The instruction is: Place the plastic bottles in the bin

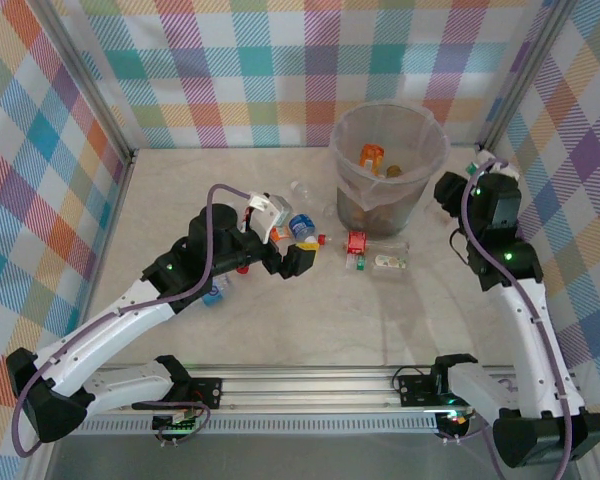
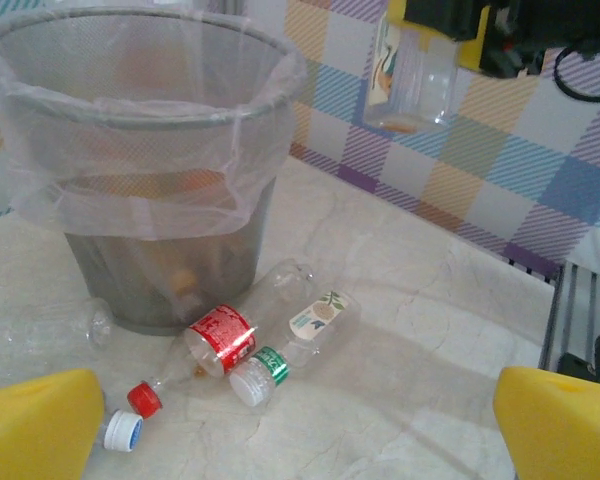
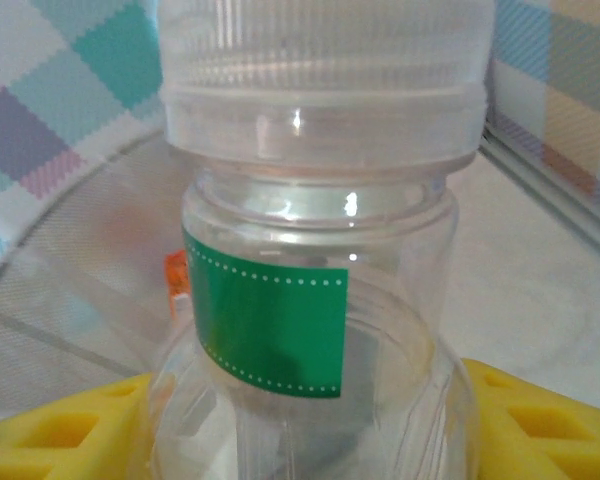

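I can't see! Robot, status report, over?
Left gripper open, facing red-label bottle lying by bin. Right gripper shut on green-label bottle, beside bin. Nothing seen blocking.

Bright, even light; soft faint shadows on the tabletop [image 1: 310, 335]; the close bottle [image 3: 310, 250] looks slightly blurred, with small glints

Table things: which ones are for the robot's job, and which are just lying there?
For the job:
- bin
- red-label bottle
- leaf-label bottle touching it
- clear bottle beside the bin
- green-label bottle, held in the right gripper
- blue-label bottle by the left arm

Just there:
- checked walls
- metal rail
- table
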Available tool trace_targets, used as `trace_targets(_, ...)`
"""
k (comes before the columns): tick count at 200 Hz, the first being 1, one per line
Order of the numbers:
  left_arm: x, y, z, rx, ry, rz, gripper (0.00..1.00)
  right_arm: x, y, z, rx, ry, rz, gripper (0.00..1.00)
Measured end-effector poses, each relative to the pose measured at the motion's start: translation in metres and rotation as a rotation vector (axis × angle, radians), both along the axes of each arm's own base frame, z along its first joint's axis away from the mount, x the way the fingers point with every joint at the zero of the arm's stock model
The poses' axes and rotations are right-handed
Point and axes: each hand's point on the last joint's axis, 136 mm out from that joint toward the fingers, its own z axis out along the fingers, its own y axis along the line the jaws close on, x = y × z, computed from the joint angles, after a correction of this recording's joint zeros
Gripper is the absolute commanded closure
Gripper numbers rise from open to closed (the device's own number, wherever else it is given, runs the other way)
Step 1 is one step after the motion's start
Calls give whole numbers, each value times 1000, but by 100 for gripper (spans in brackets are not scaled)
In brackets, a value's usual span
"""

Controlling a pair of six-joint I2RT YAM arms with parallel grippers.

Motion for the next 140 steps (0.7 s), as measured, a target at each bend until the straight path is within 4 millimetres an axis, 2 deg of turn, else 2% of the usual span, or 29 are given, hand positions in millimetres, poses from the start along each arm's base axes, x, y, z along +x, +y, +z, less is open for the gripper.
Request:
trace_targets(21, 3, 0, 1, -11, -5, 14, 0, 14, 17, 29, -61, -42, 87, 44)
trace_targets(42, 3, 0, 3, -15, -11, 16, 0, 32, 44, 53, -138, -74, 198, 44)
trace_targets(76, 4, 0, 0, -9, -6, 17, 0, 70, 81, 78, -242, -86, 337, 43)
trace_targets(103, 6, 1, 0, -4, -11, 27, 0, 103, 93, 81, -286, -42, 383, 42)
trace_targets(140, 7, 2, -1, 5, -20, 33, 0, 136, 104, 62, -293, 74, 417, 40)
